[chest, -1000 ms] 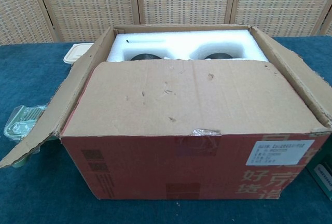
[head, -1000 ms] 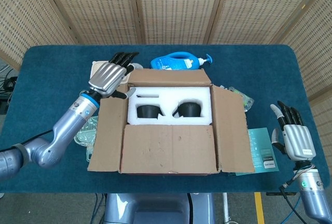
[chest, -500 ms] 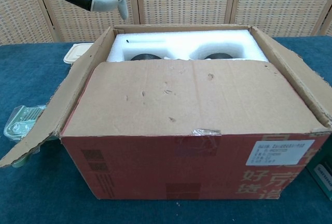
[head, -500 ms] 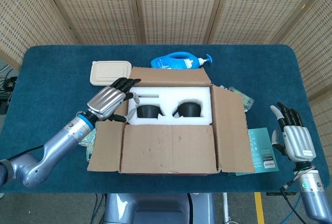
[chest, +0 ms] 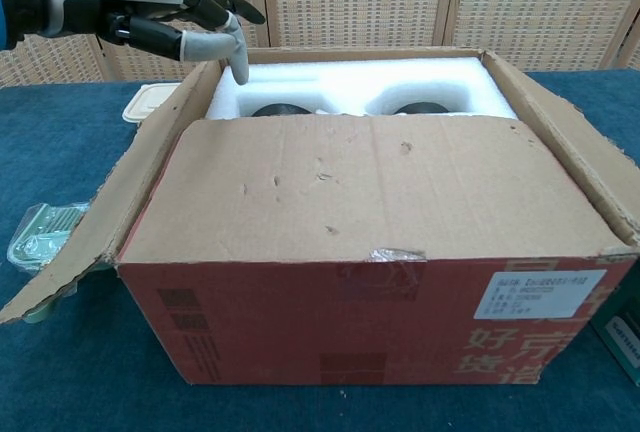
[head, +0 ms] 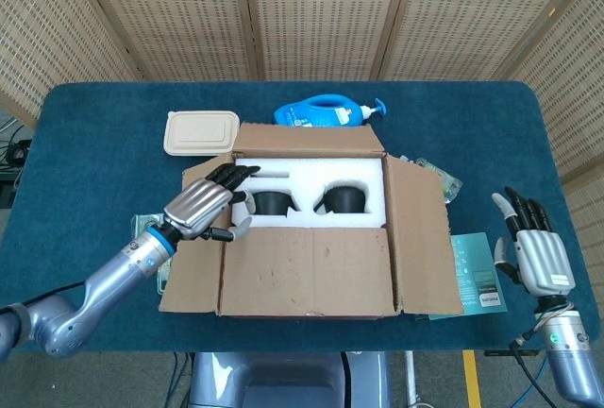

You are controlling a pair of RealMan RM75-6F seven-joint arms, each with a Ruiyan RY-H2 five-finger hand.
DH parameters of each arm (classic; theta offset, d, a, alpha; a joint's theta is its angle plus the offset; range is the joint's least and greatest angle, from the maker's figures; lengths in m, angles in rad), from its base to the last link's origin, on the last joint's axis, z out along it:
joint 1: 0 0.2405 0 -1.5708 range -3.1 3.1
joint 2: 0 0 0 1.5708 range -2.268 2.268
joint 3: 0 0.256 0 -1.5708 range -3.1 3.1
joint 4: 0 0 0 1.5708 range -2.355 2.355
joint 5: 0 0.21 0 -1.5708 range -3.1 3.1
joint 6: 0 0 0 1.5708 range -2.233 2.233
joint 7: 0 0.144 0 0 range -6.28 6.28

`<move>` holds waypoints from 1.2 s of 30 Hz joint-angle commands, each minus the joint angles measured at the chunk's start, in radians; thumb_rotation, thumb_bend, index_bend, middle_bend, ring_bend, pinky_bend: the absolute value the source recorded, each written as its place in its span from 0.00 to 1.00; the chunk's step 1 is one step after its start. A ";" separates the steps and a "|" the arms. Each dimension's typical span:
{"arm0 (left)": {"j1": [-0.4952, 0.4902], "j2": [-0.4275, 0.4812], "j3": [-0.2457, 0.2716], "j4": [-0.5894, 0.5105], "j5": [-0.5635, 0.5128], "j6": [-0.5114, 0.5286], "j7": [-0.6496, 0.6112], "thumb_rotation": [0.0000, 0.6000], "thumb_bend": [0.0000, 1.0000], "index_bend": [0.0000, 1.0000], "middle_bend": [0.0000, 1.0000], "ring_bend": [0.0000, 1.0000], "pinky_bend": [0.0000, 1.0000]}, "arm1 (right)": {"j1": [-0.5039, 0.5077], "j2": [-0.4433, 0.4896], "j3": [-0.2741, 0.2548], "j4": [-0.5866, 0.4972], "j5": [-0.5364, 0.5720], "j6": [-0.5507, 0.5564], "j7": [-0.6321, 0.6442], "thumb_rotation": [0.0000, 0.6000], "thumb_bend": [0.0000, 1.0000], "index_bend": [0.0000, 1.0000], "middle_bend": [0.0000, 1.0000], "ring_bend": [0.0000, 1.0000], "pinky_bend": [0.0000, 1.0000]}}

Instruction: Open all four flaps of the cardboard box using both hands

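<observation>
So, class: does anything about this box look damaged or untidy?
Yes. The cardboard box's left flap has a torn, ragged lower edge, and a scrap of peeled tape sticks up at the near flap's front edge. That flap still covers the near part of the foam insert.

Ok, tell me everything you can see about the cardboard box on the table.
The cardboard box is brown, with red printed sides and a white label in the chest view. It sits on the blue table. Side and far flaps are open; the near flap still covers half. White foam with dark round items fills it. The left robot hand hovers over its left edge.

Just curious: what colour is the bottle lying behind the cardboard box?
Blue, with a white label; the detergent bottle shows best in the head view.
</observation>
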 commanded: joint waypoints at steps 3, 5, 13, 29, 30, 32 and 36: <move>-0.001 -0.019 0.014 0.002 0.001 0.006 0.007 0.33 0.49 0.40 0.00 0.00 0.00 | -0.001 0.002 0.000 0.000 -0.001 0.000 0.002 1.00 0.78 0.00 0.00 0.00 0.00; -0.002 -0.030 0.022 0.006 -0.003 0.006 0.010 0.33 0.49 0.40 0.00 0.00 0.00 | -0.001 0.002 0.000 0.001 -0.001 -0.001 0.004 1.00 0.78 0.00 0.00 0.00 0.00; -0.008 -0.059 0.040 0.024 -0.025 -0.007 0.012 0.33 0.49 0.40 0.00 0.00 0.00 | -0.004 0.003 0.000 0.003 0.002 0.001 0.008 1.00 0.78 0.00 0.00 0.00 0.00; -0.005 -0.024 0.026 -0.012 -0.043 -0.054 -0.099 0.33 0.49 0.40 0.00 0.00 0.00 | -0.006 0.003 0.001 0.009 0.005 -0.001 0.013 1.00 0.78 0.00 0.00 0.00 0.00; -0.003 -0.017 0.022 -0.017 -0.042 -0.058 -0.111 0.33 0.49 0.40 0.00 0.00 0.00 | -0.005 0.003 0.002 0.009 0.005 -0.001 0.013 1.00 0.78 0.00 0.00 0.00 0.00; 0.001 0.007 0.009 -0.032 -0.034 -0.069 -0.151 0.33 0.49 0.40 0.00 0.00 0.00 | -0.005 0.002 0.002 0.010 0.005 -0.001 0.011 1.00 0.78 0.00 0.00 0.00 0.00; 0.013 0.057 -0.018 -0.062 -0.009 -0.094 -0.238 0.33 0.48 0.40 0.00 0.00 0.00 | -0.005 0.002 0.003 0.008 0.006 0.001 0.008 1.00 0.78 0.00 0.00 0.00 0.00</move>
